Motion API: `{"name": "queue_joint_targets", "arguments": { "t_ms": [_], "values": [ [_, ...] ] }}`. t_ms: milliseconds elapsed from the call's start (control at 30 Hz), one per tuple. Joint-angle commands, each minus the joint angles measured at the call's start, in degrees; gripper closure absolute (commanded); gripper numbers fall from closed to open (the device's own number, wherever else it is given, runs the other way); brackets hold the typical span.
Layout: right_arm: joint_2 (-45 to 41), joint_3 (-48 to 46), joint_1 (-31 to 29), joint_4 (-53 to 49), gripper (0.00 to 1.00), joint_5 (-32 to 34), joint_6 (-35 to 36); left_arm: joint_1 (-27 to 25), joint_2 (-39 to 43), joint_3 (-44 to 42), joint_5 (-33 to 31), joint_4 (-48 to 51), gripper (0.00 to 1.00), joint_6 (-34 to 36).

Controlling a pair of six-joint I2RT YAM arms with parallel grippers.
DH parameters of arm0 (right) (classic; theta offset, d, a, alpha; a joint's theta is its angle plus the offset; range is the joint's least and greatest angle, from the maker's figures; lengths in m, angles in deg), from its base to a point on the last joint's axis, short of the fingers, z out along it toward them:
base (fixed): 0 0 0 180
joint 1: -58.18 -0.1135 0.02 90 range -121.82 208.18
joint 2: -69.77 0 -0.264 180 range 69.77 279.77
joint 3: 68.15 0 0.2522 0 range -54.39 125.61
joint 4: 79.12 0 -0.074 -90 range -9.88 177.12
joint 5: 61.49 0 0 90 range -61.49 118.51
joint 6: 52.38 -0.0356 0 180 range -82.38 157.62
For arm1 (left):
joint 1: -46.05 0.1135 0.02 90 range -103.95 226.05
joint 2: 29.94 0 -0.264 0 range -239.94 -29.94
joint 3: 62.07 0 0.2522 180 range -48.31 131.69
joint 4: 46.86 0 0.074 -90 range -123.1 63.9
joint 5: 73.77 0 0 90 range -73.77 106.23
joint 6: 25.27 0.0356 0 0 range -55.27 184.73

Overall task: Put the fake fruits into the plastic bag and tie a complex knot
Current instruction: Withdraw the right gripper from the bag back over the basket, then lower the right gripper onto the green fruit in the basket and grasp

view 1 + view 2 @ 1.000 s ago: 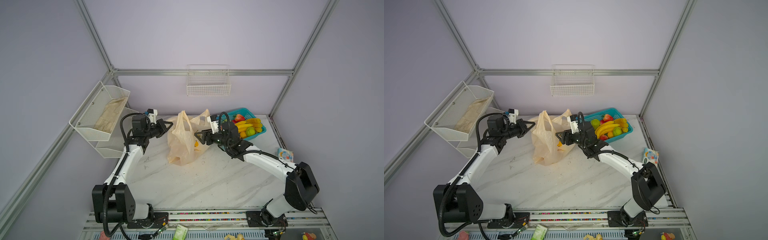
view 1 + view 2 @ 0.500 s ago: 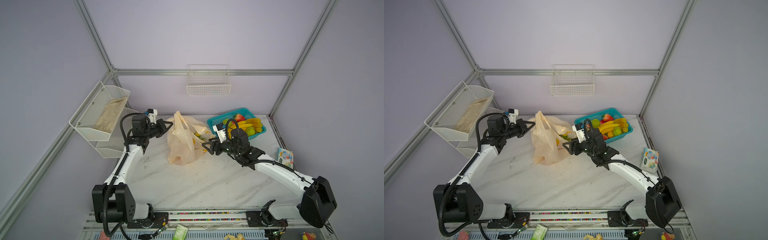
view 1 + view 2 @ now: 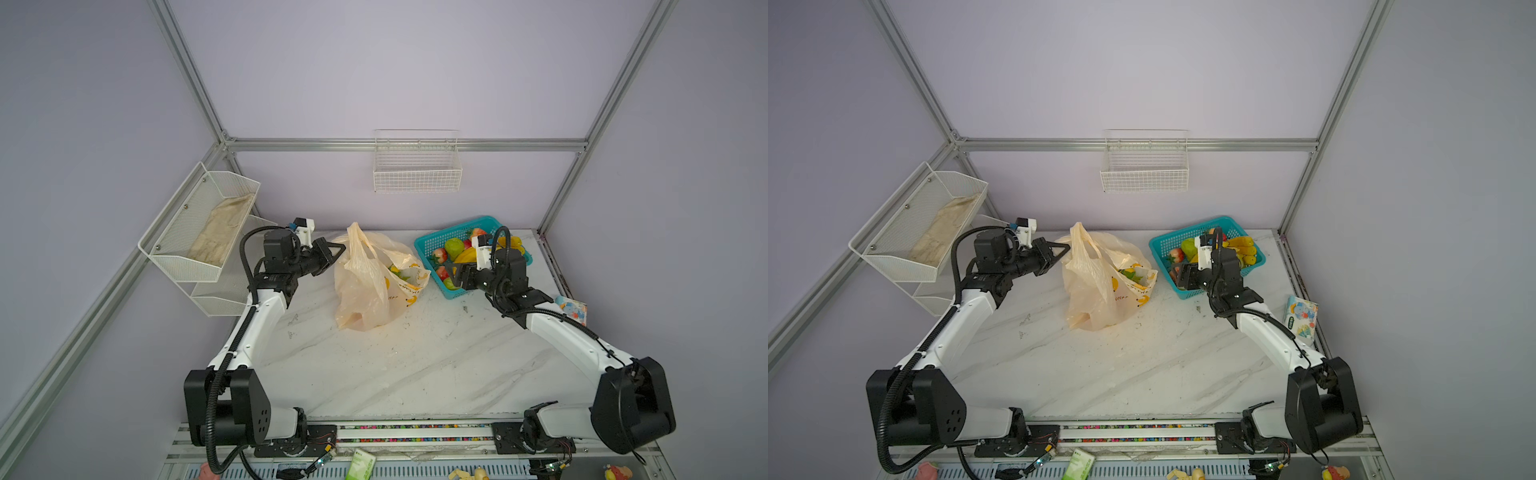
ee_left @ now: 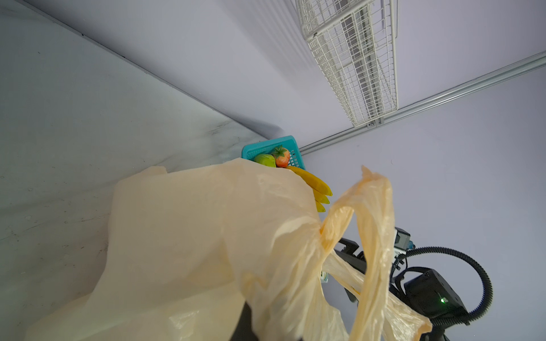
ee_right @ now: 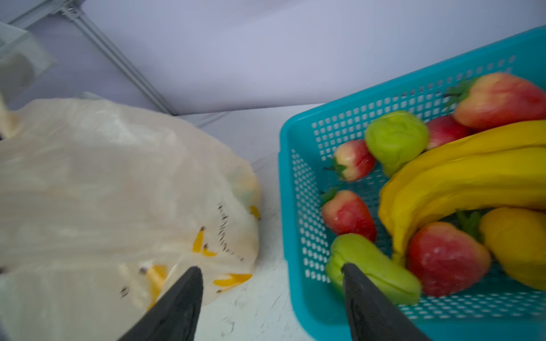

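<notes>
The cream plastic bag slumps on the marble table with its mouth open toward the right. Some fruit shows inside it. My left gripper is shut on the bag's left edge, and the bag hides the jaws in the left wrist view. One handle loop stands free, and no knot is in view. My right gripper is open and empty over the near corner of the teal basket. One fingertip is over a green pear. Strawberries and bananas lie beside the pear.
The teal basket stands at the back right. A white wire rack holding folded cloth hangs on the left wall. A wire basket is mounted on the back wall. A tissue pack lies at the table's right edge.
My right gripper has pulled out of the bag's mouth and moved right to the basket, opening a little wider. The bag's right side has sagged. The left arm has not moved.
</notes>
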Motion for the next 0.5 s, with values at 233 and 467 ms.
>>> {"name": "queue_joint_targets", "arguments": {
  "t_ms": [233,467],
  "values": [
    [27.9,27.2,3.7,-5.9,0.03,12.7,5.3,0.6,0.9,-2.1,1.7,-3.1,1.00,-0.6],
    [42.8,43.9,4.1,-16.8,0.03,15.7,10.4,0.9,1.1,-2.2,1.2,-3.0,1.00,-0.1]
  ]
}}
